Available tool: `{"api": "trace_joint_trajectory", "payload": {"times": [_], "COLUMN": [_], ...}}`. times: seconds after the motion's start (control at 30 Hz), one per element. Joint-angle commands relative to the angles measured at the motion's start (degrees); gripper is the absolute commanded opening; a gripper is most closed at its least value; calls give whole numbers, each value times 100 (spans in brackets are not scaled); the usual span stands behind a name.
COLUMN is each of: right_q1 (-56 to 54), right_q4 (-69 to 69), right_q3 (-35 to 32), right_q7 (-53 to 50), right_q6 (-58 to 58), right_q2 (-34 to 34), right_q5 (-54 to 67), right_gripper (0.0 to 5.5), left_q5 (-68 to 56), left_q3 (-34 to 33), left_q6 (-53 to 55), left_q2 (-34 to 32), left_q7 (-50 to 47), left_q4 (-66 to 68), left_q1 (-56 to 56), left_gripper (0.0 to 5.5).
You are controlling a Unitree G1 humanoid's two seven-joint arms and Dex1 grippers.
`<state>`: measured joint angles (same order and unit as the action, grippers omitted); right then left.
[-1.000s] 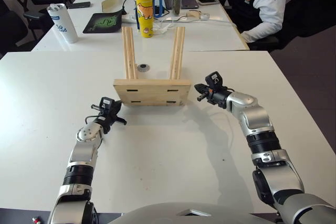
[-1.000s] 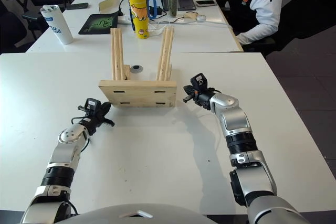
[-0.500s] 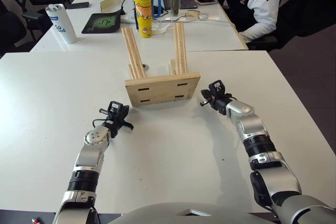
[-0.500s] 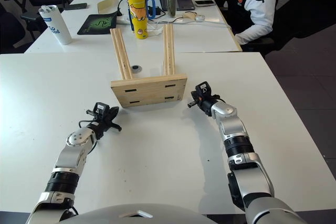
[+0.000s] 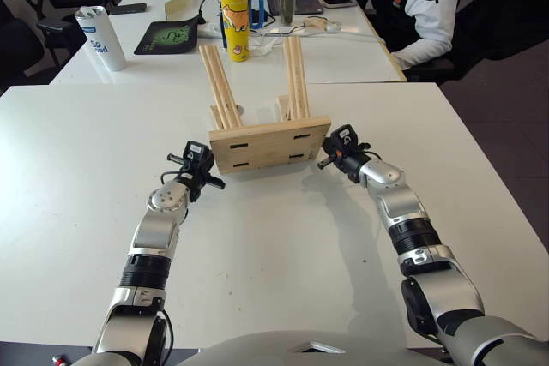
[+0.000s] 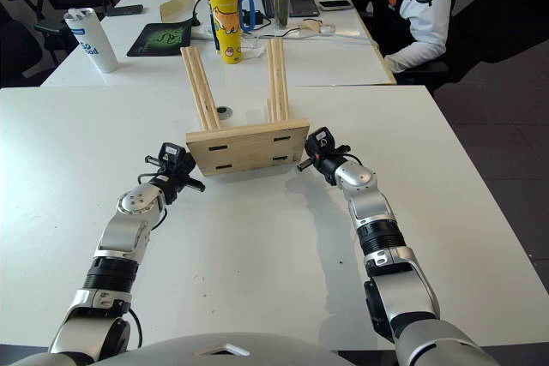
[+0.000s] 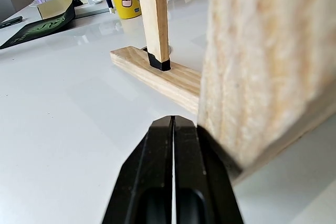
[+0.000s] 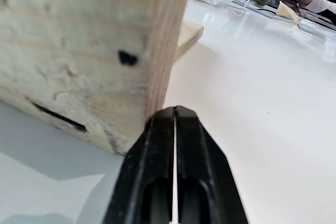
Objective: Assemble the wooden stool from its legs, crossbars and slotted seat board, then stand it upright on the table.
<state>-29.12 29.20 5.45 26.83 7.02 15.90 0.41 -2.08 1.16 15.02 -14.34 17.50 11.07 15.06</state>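
The stool [image 5: 268,144] lay on its side on the white worktop [image 5: 274,255], its seat board [image 6: 249,147] on edge facing the robot and its legs [image 5: 294,83] pointing away. The left gripper [image 7: 173,123] sat just beside the board's left end and the right gripper [image 8: 174,112] beside its right end. Both had jaws pressed together, holding nothing.

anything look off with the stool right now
The pale wooden stool lies on its side: its slotted seat board stands on edge on the white table, legs pointing away from the robot, and it sits skewed rather than square.
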Motion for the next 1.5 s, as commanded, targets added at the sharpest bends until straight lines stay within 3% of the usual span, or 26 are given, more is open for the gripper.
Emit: {"api": "trace_joint_trajectory", "payload": {"times": [0.03, 0.2, 0.33, 0.7, 0.97, 1.13, 1.5], "right_q1": [409, 1423, 1908, 2006, 1720, 2026, 2227], "right_q4": [-881, -2009, -2333, -1723, -512, -1044, -2420], "right_q3": [302, 398, 457, 479, 2, 92, 533], "right_q7": [790, 1572, 1575, 1021, -125, -203, -77], "right_q6": [-233, -37, -101, -307, -422, -156, 926], "right_q2": [70, 667, 1023, 1154, 827, 471, -22], "right_q5": [195, 379, 199, -111, -265, -131, -28], "right_gripper": [0, 0, 0, 0, 0, 0, 0], "left_q5": [-94, -165, -182, -128, 206, 198, 130], "left_q3": [270, 483, 544, -83, -61, 0, 243], "left_q6": [169, 642, 1030, 1280, 480, 85, 252], "left_q2": [143, 184, 74, -341, -468, -342, -74], "left_q7": [215, 206, 206, 65, -103, -108, -86], "left_q4": [-551, -1653, -2372, -1828, -983, -1028, -1429], "left_q1": [-142, -960, -1608, -1364, -1472, -1717, -1578], "left_gripper": [4, 4, 4, 4, 4, 4, 4]}}
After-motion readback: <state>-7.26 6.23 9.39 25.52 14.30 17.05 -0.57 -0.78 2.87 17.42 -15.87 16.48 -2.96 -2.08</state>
